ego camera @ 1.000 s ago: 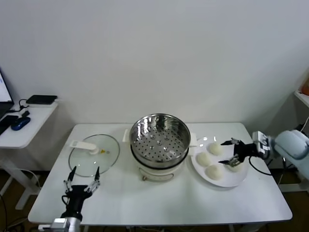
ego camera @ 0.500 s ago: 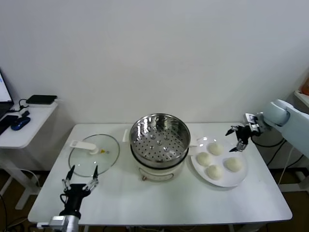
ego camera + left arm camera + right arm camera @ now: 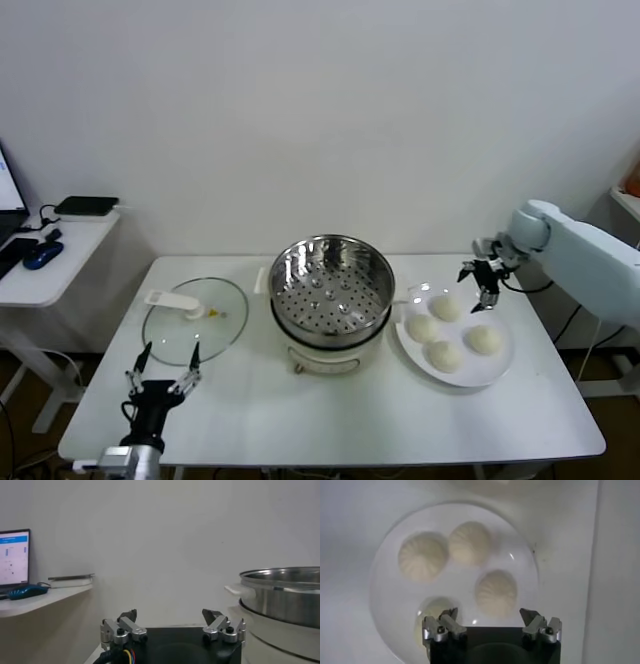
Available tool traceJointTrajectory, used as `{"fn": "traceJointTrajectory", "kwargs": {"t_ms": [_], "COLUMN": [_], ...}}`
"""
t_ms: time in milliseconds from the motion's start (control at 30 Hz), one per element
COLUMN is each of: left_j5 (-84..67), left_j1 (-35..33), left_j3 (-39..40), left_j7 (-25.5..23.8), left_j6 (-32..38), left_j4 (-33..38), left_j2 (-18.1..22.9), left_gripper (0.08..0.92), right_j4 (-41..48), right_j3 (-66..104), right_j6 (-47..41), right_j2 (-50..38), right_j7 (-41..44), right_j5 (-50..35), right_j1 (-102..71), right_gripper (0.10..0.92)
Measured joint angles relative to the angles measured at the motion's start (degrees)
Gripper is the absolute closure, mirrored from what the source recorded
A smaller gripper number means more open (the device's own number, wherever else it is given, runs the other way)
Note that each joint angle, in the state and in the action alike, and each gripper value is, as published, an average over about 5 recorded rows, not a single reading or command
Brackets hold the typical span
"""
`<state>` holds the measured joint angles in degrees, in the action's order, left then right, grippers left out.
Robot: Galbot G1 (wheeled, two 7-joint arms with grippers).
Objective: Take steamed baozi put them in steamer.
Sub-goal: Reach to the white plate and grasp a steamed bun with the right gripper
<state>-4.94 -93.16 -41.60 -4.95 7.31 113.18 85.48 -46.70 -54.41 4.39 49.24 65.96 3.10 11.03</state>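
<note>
Several cream-white steamed baozi (image 3: 445,307) lie on a white plate (image 3: 476,373), to the right of the steamer (image 3: 330,285). The steamer is a shiny perforated basket on a cream pot base, and its basket holds nothing. My right gripper (image 3: 478,280) hovers open and empty above the plate's far edge. Seen from the right wrist, the baozi (image 3: 495,592) lie below the open right gripper (image 3: 490,615), one of them (image 3: 431,613) partly hidden behind a finger. My left gripper (image 3: 160,365) waits open near the table's front left, also showing as open fingers (image 3: 127,616) beside the steamer (image 3: 285,595).
A round glass lid (image 3: 195,320) with a white handle lies flat to the left of the steamer. A side desk (image 3: 50,270) with a mouse and a black box stands beyond the table's left edge. A wall rises behind the table.
My right gripper has come down a little and swung back toward its far edge, still open and empty. The baozi have not moved. The left arm has barely shifted.
</note>
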Motion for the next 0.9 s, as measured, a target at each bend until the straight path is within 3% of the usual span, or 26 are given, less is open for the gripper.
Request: {"fn": "traceJointTrajectory", "kwargs": {"t_ms": [900], "left_j5": [-0.10], "left_j1": [-0.60], "left_j3": [-0.63], "left_j7": [0.05], "left_j6": [0.15], "left_j4": [-0.15], "left_j2": [0.20], "left_gripper": [0.177], "right_j4": [14.83], "right_j3": [10.74], "right_j6": [5.96], "right_j2": [9.97], "right_j7": [-3.34], "right_j5": [10.51], "right_j1": [-6.61], "right_gripper": [0.203]}}
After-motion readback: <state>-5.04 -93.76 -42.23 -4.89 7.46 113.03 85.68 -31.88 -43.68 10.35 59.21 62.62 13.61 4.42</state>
